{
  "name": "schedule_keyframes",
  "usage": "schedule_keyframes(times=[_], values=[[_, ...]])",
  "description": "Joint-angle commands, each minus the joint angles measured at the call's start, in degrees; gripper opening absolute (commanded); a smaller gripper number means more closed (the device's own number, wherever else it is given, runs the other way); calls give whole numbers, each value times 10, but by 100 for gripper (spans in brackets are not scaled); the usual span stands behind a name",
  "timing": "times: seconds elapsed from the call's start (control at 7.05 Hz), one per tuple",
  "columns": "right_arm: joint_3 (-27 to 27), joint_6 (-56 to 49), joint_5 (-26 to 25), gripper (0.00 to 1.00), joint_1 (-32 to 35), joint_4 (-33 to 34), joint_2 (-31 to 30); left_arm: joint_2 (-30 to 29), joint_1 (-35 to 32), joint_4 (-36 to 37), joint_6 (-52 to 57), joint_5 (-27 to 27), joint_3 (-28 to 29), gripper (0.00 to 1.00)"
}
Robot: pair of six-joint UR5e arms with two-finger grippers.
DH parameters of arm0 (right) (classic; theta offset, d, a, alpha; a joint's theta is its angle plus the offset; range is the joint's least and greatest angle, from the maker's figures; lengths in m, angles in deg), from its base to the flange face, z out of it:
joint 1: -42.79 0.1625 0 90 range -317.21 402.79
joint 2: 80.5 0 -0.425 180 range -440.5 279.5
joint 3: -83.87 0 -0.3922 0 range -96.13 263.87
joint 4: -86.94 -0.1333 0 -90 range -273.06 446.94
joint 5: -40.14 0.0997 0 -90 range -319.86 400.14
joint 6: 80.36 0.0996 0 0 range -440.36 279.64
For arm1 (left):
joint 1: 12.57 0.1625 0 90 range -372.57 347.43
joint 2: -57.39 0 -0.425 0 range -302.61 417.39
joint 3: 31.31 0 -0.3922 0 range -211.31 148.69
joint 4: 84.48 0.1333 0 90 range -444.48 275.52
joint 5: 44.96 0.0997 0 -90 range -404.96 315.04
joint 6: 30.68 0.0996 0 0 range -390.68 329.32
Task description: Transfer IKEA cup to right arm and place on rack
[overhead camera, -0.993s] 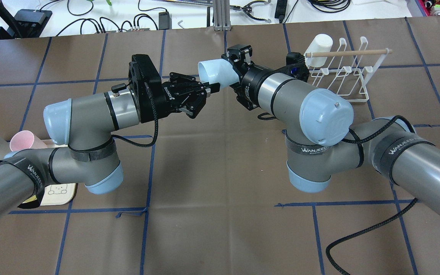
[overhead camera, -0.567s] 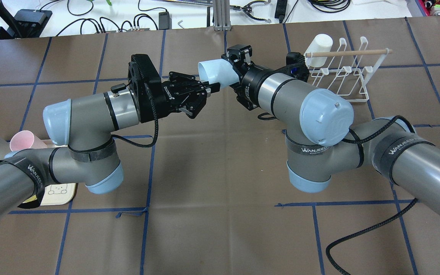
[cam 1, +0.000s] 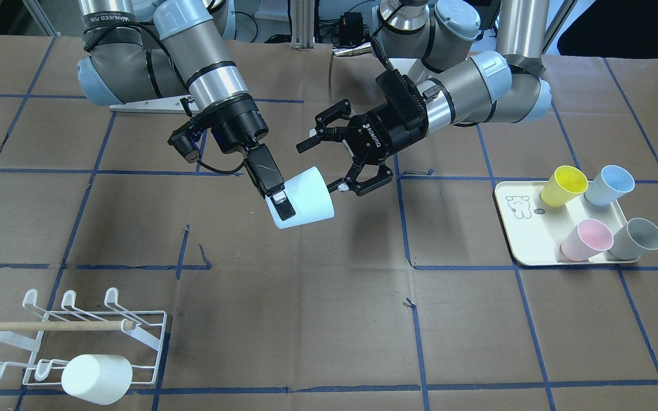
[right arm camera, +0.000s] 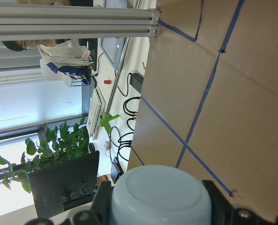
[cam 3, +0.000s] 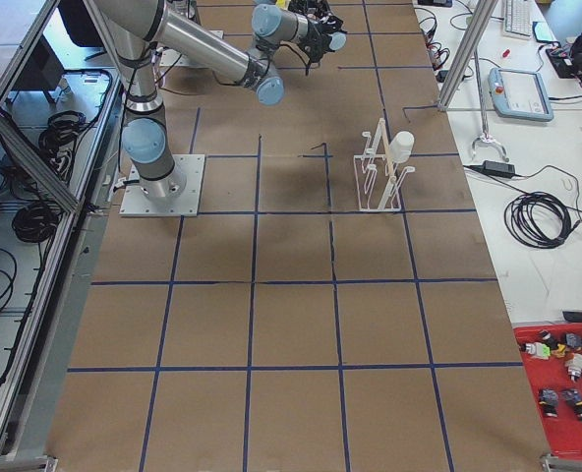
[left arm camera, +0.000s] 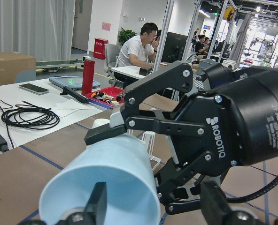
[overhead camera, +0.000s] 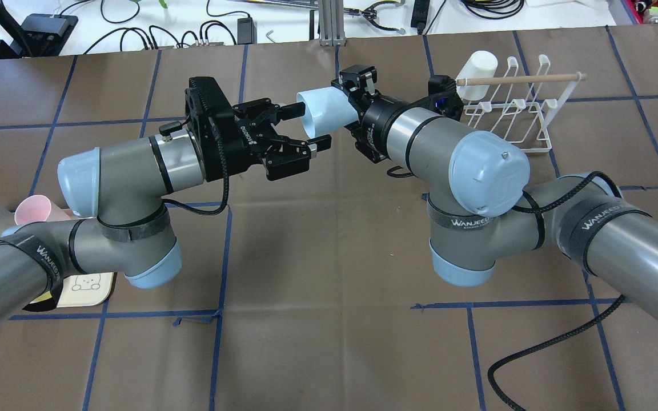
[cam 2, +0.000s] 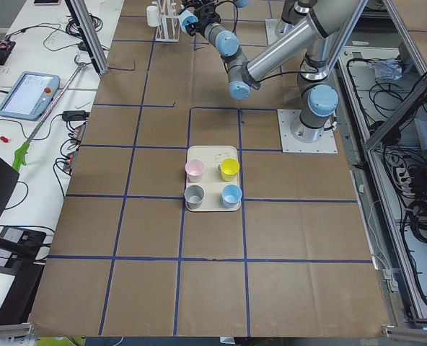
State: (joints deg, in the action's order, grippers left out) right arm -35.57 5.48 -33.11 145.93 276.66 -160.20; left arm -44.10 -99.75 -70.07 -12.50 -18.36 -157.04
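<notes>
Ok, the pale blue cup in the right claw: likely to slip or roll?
The pale blue cup looks like smooth, thin plastic, so it is probably light and a bit slippery; the right claw pinches it only near its base. Its round tapered wall would likely roll in a curve if laid sideways.

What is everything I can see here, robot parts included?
table: one, brown with blue tape lines, under everything.
tray: one, cream, on the robot's left side.
cups on tray: four, yellow cup, blue cup, pink cup, grey cup.
rack: one, white wire with wooden handle, on the robot's right side.
white cup: one, on the rack.
held cup: one, pale blue, mid-air over the table's middle.
right gripper: one, black, shut on the held cup.
left gripper: one, black, open, by that cup's mouth.
</notes>
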Motion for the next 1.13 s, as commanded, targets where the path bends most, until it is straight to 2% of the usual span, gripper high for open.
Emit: schedule_keyframes(times=[0.0,0.14,0.43,0.57,0.71,0.85,0.99], values=[[15,-70,-6,13,-10,-1,1,9,70,4,-5,-20,-3,98],[21,-121,-7,11,-31,0,1,9,113,5,-5,-55,-4,99],[40,-247,-4,11,-94,1,2,2,151,-1,-4,-46,0,99],[40,-319,0,11,-129,-2,2,1,152,-12,-5,3,5,99],[41,-408,0,11,-159,-3,6,4,152,-35,-5,74,16,99],[41,-478,0,11,-174,-3,14,1,149,-78,-5,139,43,99],[41,-557,2,11,-200,-2,16,-3,141,-146,-5,180,84,99]])
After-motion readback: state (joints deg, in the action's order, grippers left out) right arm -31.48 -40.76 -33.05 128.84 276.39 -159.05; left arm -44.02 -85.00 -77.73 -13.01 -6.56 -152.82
